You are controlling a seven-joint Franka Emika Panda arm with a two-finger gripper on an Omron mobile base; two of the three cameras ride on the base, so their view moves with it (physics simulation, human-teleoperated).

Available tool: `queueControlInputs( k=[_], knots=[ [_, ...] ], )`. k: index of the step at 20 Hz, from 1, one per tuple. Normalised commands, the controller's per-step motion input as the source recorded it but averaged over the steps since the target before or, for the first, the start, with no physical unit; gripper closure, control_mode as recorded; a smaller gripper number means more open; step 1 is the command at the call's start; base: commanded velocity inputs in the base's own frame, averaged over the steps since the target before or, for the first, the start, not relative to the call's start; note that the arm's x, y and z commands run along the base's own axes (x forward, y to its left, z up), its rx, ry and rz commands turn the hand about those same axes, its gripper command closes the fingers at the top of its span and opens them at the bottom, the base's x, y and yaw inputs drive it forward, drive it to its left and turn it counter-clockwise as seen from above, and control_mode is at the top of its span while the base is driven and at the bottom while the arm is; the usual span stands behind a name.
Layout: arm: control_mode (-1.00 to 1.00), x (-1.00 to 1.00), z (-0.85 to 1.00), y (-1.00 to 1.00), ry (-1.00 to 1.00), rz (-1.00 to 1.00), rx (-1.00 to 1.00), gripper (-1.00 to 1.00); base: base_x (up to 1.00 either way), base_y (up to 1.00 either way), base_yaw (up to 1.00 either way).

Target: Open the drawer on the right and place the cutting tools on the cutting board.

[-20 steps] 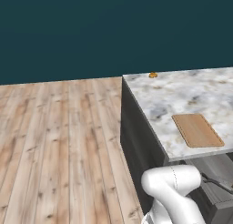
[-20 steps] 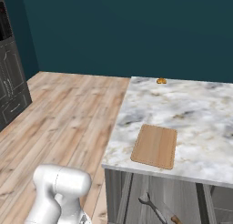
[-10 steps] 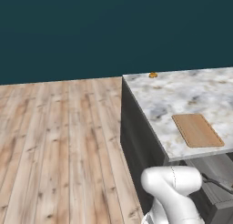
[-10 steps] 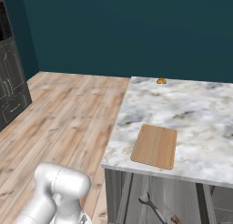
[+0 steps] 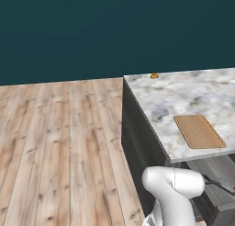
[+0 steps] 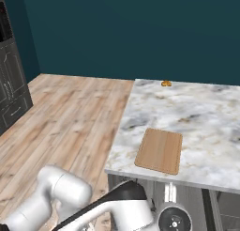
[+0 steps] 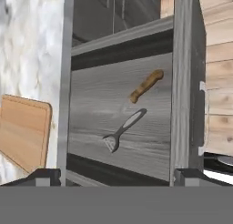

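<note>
A: Where is the drawer (image 7: 120,123) in relation to the cutting board (image 6: 160,150)?

B: It stands pulled out from under the marble surface (image 6: 206,127), just below the edge nearest the cutting board. In the hand view its grey floor lies open beside the cutting board, with only the strip of marble and the drawer's side wall between them.

A: What lies in it?

B: Two things, apart from each other. A brown wooden-handled tool (image 7: 145,86) rests at a slant, farther from the cutting board. A grey metal tool (image 7: 124,130), slim-handled with a broader head, lies at a like slant a little nearer to it. I cannot tell exactly what kind of tool either one is.

A: And the cutting board itself?

B: Flat on the surface, close to the edge above the drawer, with nothing on it. A small orange object (image 6: 165,83) sits on the same surface at the far edge, well apart from the cutting board.

A: The end effector (image 7: 116,176)?

B: Its two dark fingertips (image 7: 45,176) stand wide apart, released, with nothing between them. It hangs over the drawer, looking down into it, on the side away from the cabinet front. It touches neither tool.

A: Anything else near the cutting board?

B: Wooden floor (image 5: 59,142) runs off past the surface's end, up to a dark teal wall (image 5: 114,32).
</note>
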Motion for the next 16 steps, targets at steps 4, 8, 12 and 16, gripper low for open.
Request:
queueControlInputs(
  k=[4,8,12,16],
  knots=[
    [-1.0,0.93,0.0,-0.04,0.44,0.13,-0.01,-1.0,0.0,0.0,0.0],
    [-1.0,1.0,-0.09,-0.32,0.38,0.33,0.0,-1.0,0.0,0.0,0.0],
    [-1.0,0.47,-0.12,-0.21,0.3,0.31,0.0,-1.0,0.0,0.0,0.0],
    [-1.0,0.0,-0.35,-0.47,0.02,0.04,0.01,-1.0,0.0,0.0,0.0]
  ],
)
